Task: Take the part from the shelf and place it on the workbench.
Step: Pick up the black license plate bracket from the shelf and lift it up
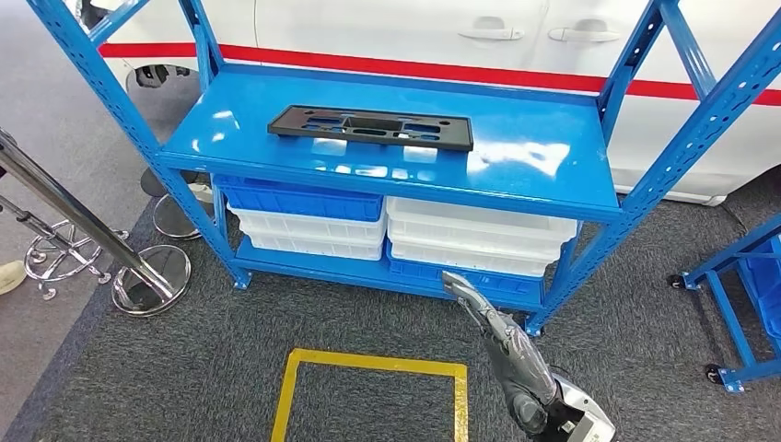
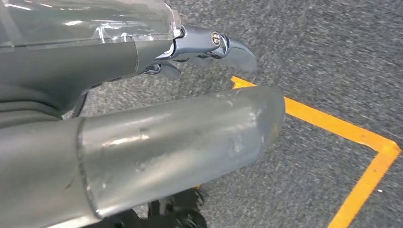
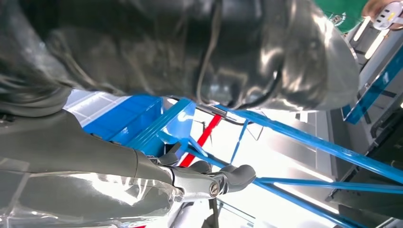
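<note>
reaching calls for raising the right hand [image 1: 479, 308], empty with fingers apart, to the black part [image 1: 370, 127] lying flat mid-shelf [image 1: 553, 175]; left hand [image 2: 204, 47] hangs empty, fingers loose.

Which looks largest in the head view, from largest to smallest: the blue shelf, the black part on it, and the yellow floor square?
1. Blue shelf, clearly the largest.
2. and 3. Black part and yellow floor square: they look alike in width; the square is farther from the camera and cut off by the frame, so I do not rank them.
</note>
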Controlling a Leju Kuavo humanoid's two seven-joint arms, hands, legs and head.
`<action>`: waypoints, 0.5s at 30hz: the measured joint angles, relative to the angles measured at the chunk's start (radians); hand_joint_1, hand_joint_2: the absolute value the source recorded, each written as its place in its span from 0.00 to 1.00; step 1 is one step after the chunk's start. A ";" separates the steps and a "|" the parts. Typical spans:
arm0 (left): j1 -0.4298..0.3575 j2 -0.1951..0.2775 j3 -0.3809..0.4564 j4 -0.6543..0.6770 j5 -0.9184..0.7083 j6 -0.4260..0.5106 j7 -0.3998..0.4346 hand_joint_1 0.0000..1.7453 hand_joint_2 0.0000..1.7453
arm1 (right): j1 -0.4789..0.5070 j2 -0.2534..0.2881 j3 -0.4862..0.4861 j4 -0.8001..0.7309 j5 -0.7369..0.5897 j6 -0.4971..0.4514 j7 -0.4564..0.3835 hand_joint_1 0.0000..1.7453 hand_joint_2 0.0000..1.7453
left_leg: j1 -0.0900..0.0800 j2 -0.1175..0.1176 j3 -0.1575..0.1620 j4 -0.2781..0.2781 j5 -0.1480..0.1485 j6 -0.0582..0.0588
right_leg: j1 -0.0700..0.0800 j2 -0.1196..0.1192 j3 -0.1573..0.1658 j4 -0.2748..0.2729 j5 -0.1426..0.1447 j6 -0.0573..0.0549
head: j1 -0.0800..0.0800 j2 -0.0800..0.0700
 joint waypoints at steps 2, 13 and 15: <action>0.000 0.000 0.000 0.000 -0.001 -0.004 -0.001 0.00 0.00 | 0.003 0.002 -0.003 0.002 -0.001 0.003 0.000 0.00 0.00 | -0.005 -0.001 0.013 -0.028 -0.002 0.008 | 0.003 0.000 0.000 0.000 -0.002 0.011 | 0.000 0.000; 0.001 0.001 0.002 0.000 -0.002 -0.021 -0.007 0.00 0.00 | 0.013 0.009 0.002 0.032 0.036 0.017 0.011 0.00 0.00 | -0.010 -0.005 0.030 -0.045 -0.003 0.050 | 0.000 0.001 -0.118 0.199 -0.048 0.029 | 0.000 0.000; 0.001 0.000 0.002 0.000 -0.004 -0.021 -0.009 0.00 0.00 | 0.014 0.011 0.003 0.037 0.035 0.012 0.010 0.00 0.00 | -0.013 -0.008 0.037 -0.043 -0.010 0.045 | 0.005 0.001 -0.057 0.067 0.012 0.016 | 0.000 0.000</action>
